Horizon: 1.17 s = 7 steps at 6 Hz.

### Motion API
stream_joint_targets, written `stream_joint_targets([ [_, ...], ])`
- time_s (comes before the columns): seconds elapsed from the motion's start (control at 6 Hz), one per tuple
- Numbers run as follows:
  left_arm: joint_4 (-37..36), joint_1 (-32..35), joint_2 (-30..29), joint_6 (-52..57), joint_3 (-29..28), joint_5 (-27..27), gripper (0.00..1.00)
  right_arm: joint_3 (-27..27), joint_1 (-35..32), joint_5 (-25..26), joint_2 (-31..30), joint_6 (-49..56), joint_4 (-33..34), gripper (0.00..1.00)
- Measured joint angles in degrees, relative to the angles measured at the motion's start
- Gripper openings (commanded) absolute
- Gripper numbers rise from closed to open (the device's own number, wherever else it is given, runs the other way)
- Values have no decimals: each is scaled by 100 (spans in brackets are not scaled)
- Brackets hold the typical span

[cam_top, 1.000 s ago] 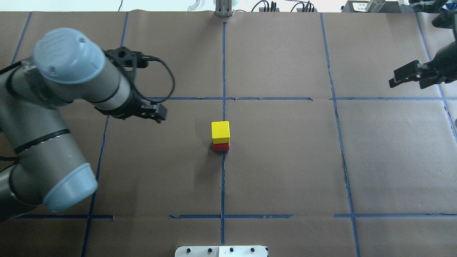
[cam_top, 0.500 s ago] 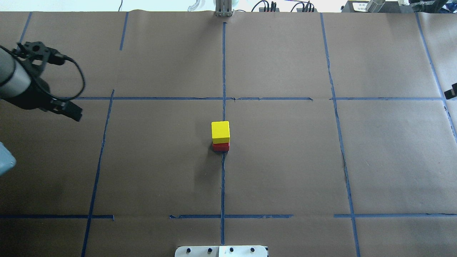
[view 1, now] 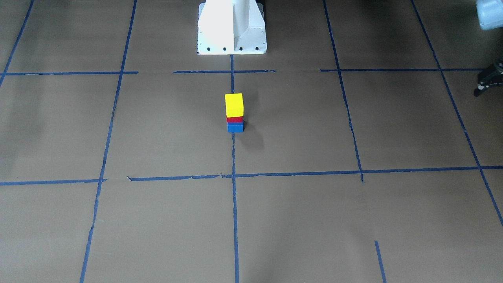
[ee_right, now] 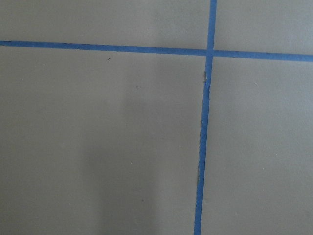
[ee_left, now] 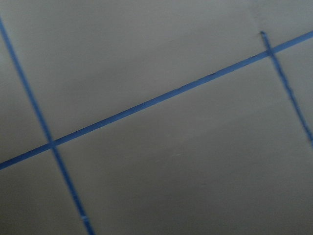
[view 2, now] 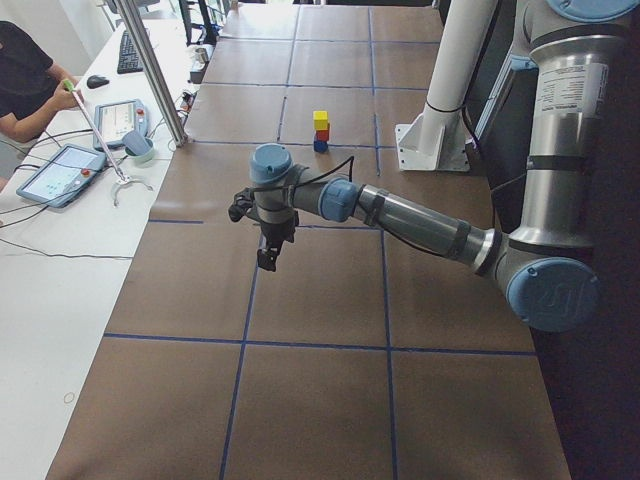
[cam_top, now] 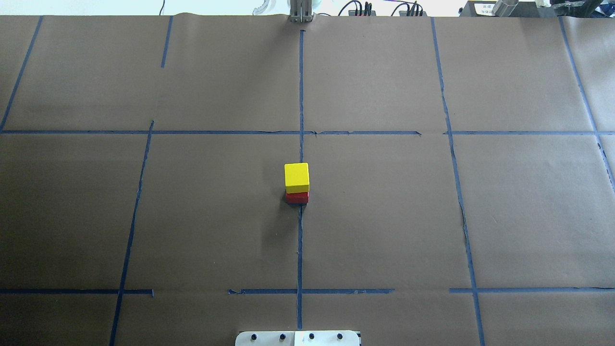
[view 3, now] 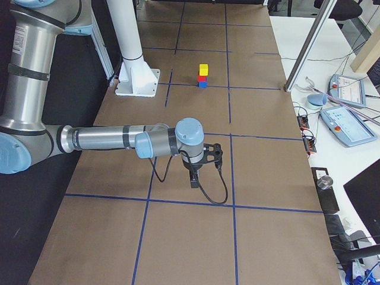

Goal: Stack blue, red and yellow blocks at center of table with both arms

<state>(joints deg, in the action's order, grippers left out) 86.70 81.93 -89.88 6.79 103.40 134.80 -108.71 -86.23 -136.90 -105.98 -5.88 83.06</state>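
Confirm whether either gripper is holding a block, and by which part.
Neither holds a block: yellow, red and blue all sit stacked, and the left gripper and right gripper hang far from them.

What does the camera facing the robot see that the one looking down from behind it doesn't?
Only the front-facing view shows the blue block at the bottom of the stack, and a bit of the left arm at its right edge. Only the overhead view shows black cables past the far edge of the table; there the blue block cannot be made out. Both show the yellow block sitting on the red block, the blue tape lines, and the white base.
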Motion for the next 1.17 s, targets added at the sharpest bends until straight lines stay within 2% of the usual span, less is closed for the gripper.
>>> stream_joint_targets([
  [0.17,10,261,42,283,-355,68,100,0,19,0,-49,31,-1,100],
  [0.5,27,490,485,508,-542,97,100,-8,85,28,-39,52,-1,100],
  [1.17,24,511,663,267,-468,72,100,6,189,16,17,60,1,100],
])
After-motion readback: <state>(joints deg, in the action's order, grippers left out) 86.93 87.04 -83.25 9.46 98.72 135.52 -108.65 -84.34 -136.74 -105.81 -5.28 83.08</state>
